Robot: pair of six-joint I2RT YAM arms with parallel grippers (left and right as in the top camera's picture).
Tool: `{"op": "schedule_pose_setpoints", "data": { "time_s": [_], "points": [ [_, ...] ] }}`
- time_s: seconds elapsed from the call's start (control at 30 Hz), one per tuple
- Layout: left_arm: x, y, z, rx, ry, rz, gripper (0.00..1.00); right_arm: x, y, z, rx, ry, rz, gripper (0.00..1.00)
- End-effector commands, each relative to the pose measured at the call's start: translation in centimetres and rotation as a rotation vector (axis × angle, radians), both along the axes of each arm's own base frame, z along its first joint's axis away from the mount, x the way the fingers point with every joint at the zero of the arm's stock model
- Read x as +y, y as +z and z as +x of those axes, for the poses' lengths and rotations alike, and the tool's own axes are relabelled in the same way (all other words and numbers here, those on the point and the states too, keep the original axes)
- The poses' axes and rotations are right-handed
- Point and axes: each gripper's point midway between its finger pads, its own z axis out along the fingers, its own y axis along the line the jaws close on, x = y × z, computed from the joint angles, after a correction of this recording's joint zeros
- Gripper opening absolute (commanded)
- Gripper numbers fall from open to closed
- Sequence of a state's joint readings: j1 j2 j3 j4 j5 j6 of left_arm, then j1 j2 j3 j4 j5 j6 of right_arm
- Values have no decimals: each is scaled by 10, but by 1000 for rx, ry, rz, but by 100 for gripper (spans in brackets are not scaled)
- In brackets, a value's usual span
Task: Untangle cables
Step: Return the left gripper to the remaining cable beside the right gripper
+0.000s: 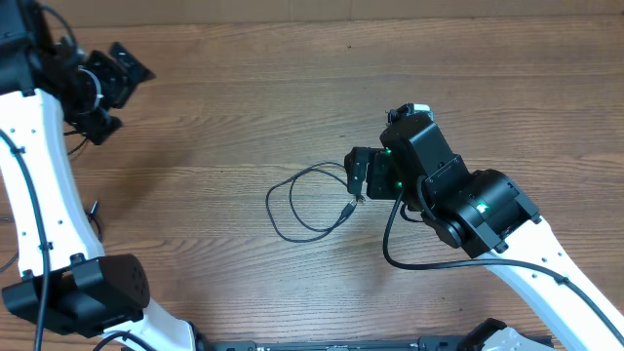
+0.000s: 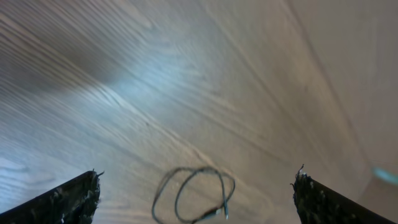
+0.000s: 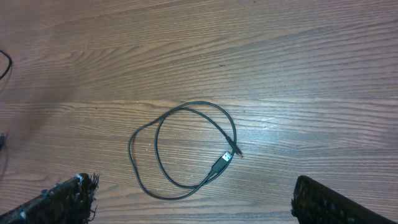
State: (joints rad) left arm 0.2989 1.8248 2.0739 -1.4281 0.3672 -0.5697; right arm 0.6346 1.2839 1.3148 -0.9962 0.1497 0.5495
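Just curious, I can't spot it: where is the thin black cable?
Overhead view: the thin black cable lies looped near the middle of the table, left of the open jaws of the right arm.

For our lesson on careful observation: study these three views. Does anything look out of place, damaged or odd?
Nothing looks damaged or spilled. One untidy thing is the thin black cable on the table: it lies in a loose coil that crosses over itself, its two plug ends close together.
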Motion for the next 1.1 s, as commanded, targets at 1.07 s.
{"op": "schedule_pose_setpoints", "data": {
  "time_s": [1.07],
  "points": [
    [-167,-95,-57,297,-492,212,99,-2,8,3,-23,-15,5,100]
  ]
}}
